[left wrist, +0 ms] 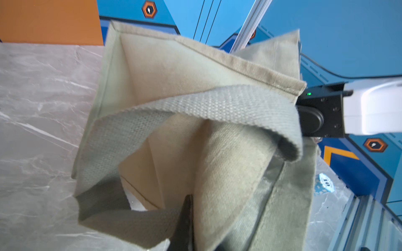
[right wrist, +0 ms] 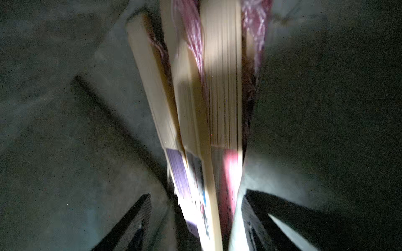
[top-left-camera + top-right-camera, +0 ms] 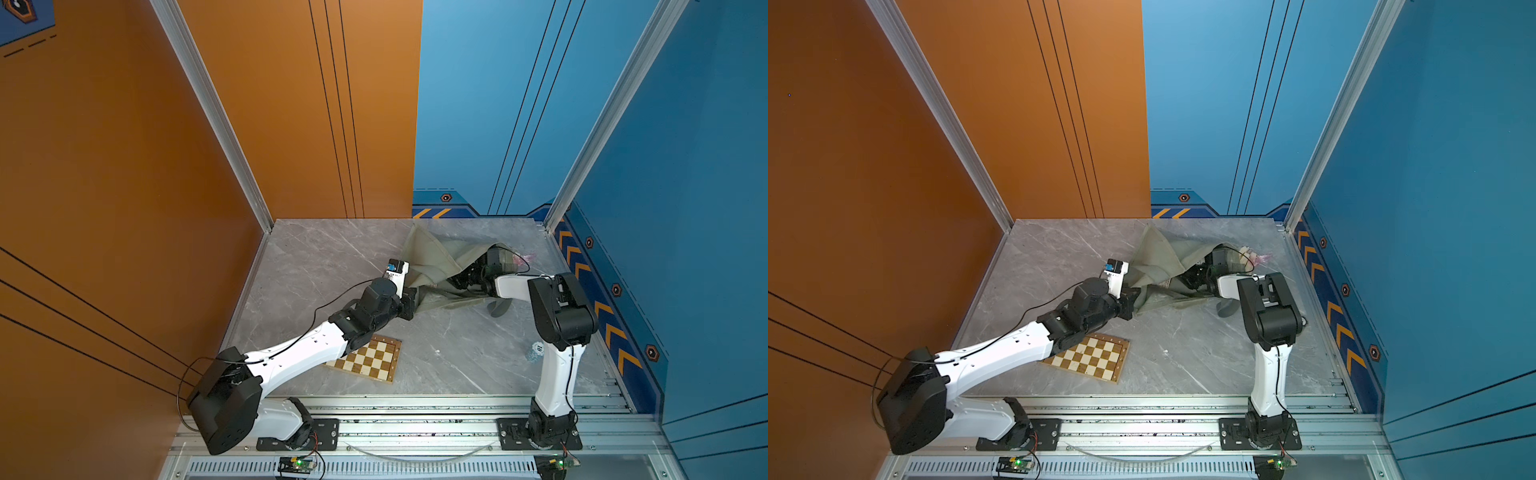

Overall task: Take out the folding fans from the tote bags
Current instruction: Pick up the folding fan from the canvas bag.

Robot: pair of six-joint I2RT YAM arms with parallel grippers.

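The olive tote bag (image 3: 432, 257) (image 3: 1154, 257) lies crumpled at the back of the marble table, its mouth pulled open. My left gripper (image 3: 415, 300) (image 3: 1136, 301) is shut on the bag's edge fabric; in the left wrist view its dark fingers (image 1: 185, 217) pinch cloth of the tote bag (image 1: 174, 71). My right gripper (image 3: 457, 280) (image 2: 198, 193) reaches inside the bag, open, its fingers either side of a bundle of folding fans (image 2: 224, 87) with bamboo ribs and pink and purple leaves. Pink tassels (image 3: 521, 259) (image 3: 1262, 258) show behind the right wrist.
A brown-and-cream chessboard (image 3: 368, 359) (image 3: 1090, 359) lies near the front, partly under my left forearm. A small blue-and-white chip (image 3: 536, 349) (image 1: 326, 184) rests beside the right arm. One bag strap loop (image 3: 498, 307) trails on the table. Walls close in the back and sides.
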